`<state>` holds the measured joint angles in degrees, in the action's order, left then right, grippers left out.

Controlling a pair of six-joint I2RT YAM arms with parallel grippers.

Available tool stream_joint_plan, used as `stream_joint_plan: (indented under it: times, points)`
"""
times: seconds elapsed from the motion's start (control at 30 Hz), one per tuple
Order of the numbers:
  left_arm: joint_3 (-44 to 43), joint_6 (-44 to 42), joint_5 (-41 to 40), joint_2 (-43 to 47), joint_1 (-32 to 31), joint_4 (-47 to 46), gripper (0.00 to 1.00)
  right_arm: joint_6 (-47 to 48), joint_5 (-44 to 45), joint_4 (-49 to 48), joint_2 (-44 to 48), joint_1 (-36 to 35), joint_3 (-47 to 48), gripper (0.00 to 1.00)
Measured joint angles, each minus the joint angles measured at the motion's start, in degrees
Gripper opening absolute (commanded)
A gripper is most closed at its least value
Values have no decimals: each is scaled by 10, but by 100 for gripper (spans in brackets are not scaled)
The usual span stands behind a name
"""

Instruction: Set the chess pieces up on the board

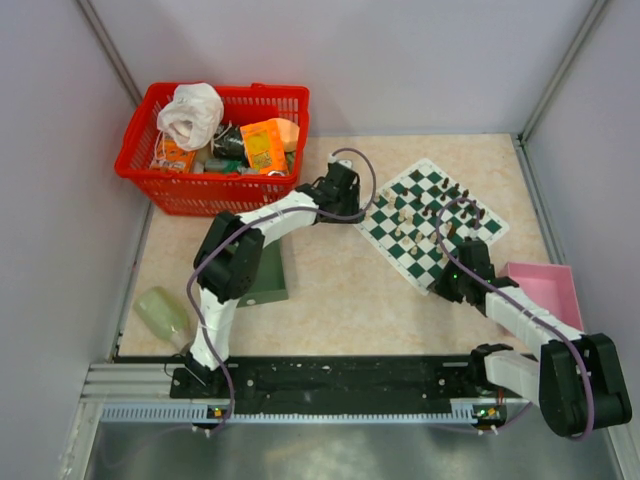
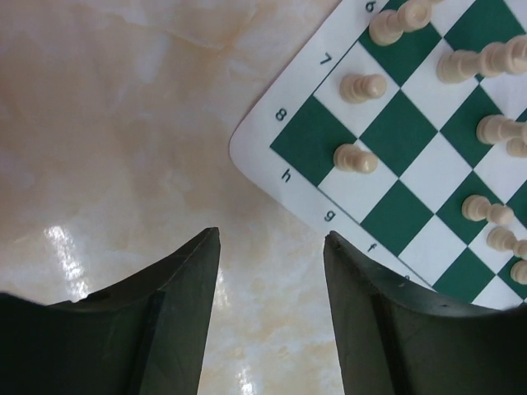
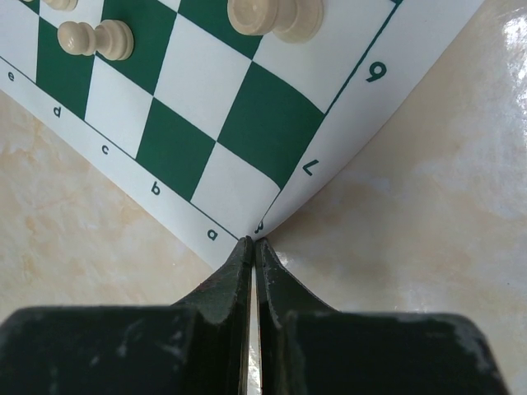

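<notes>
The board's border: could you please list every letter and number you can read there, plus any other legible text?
"8", "7": board border, left wrist view.
"h", "g", "f": adjoining border edge, same view.
"e", "d", "c", "b", "a": board border, right wrist view.
"7", "6": adjoining edge there.
Packaging in the basket: too small to read.

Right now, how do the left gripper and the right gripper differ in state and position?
The left gripper has its jaws apart and holds nothing; the right gripper has its jaws shut, pinching a corner of the board. The left gripper is over the table beside the board; the right gripper touches it. Both are at board corners.
</notes>
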<state>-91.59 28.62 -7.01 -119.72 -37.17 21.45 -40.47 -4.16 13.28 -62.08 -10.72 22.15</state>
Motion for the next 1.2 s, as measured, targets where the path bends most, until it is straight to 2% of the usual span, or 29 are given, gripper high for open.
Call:
stream_joint_plan:
  times: [0.33, 0.47, 1.2]
  points:
    - [-36, 0, -4, -50, 6, -35, 49, 4, -1, 1, 1, 0, 0, 0]
    - [-36, -1, -13, -62, 10, -38, 49, 4, -2, 1, 2, 0, 0, 0]
    - [-49, 0, 14, -83, 19, -54, 35, 4, -4, 0, 2, 0, 0, 0]
